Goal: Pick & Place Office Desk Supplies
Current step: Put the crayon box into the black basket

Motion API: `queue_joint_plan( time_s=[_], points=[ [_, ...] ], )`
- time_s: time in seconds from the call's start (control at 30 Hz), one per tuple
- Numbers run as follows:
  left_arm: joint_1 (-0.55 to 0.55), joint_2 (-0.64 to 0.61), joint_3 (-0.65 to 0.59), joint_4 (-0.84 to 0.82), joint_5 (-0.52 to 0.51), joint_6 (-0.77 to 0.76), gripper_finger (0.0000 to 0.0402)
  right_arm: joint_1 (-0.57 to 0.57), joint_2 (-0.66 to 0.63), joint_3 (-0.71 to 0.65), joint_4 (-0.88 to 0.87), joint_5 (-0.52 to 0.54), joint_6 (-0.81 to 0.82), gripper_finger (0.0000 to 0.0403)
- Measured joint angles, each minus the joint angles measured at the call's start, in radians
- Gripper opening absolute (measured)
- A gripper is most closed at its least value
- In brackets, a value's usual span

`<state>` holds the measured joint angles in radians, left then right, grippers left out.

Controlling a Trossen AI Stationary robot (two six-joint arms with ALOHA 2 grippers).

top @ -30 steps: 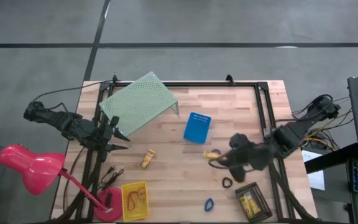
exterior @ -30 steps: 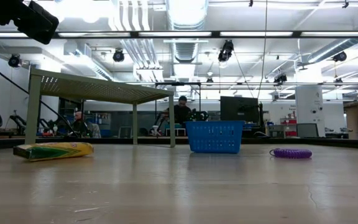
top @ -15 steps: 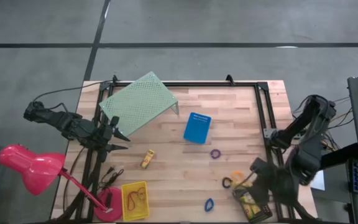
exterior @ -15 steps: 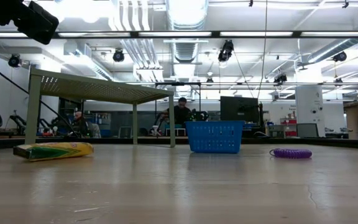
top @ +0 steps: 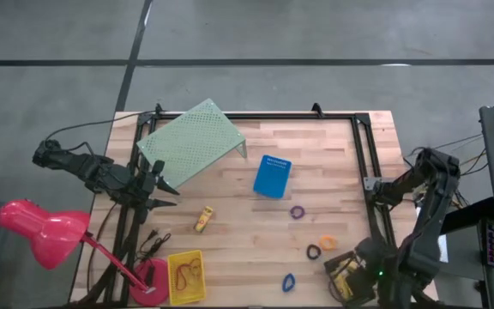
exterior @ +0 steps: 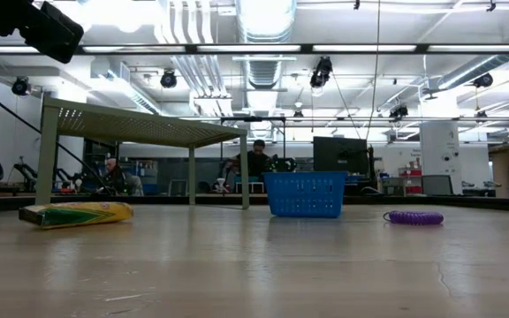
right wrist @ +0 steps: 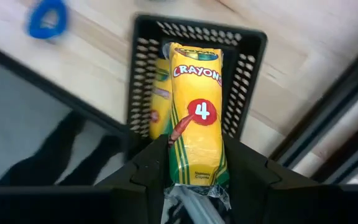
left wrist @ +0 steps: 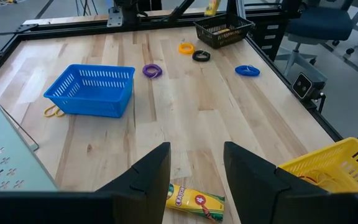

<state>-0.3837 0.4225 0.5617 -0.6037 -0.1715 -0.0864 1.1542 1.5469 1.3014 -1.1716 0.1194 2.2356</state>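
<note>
My right gripper [top: 350, 278] [right wrist: 194, 155] is shut on a yellow crayon pack [right wrist: 196, 118] over the black bin [top: 355, 292] at the near right corner. A second pack [right wrist: 157, 99] lies in that bin. My left gripper [top: 168, 184] [left wrist: 196, 163] is open and empty at the table's left edge. Another crayon pack [top: 203, 219] [left wrist: 194, 200] lies flat on the table in front of it. Purple [top: 297, 211], orange [top: 328, 242], black [top: 313, 251] and blue [top: 288, 281] rings lie on the table. Rubber bands lie in the yellow bin [top: 186, 276]. My right gripper pinches the crayon pack by its bottom end [right wrist: 194, 177] between the two fingers, one on each long side. The pack reaches out past the fingertips, along the fingers. It is lifted clear, over the black bin's rim [right wrist: 247, 43].
A blue bin [top: 272, 175] stands mid-table with a rubber band [left wrist: 53, 112] beside it. The green perforated riser [top: 192, 142] stands at the far left. A pink lamp [top: 41, 225] stands at the near left. A dark rail frame [top: 367, 154] runs around the table's edges.
My right gripper has gone from the middle of the table, by the purple ring, toward the near right corner. It carries the crayon pack, and it now stands over the black bin. The purple ring stays where it was.
</note>
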Motion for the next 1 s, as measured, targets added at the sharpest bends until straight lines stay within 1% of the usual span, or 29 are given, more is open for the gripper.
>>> queue_joint_plan(
  time_s=[0.23,0.47,1.0],
  points=[
    [0.000,0.000,0.000,0.000,0.000,0.000,0.0154,0.001,0.099,0.000,-0.005,-0.066,0.009,0.0127],
    [0.000,0.000,0.000,0.000,0.000,0.000,0.0154,0.005,0.162,0.000,-0.026,-0.072,0.009,0.0127],
    [0.000,0.000,0.000,0.000,0.000,-0.002,0.0154,0.006,0.173,0.000,-0.013,-0.064,0.040,0.0128]
  ],
)
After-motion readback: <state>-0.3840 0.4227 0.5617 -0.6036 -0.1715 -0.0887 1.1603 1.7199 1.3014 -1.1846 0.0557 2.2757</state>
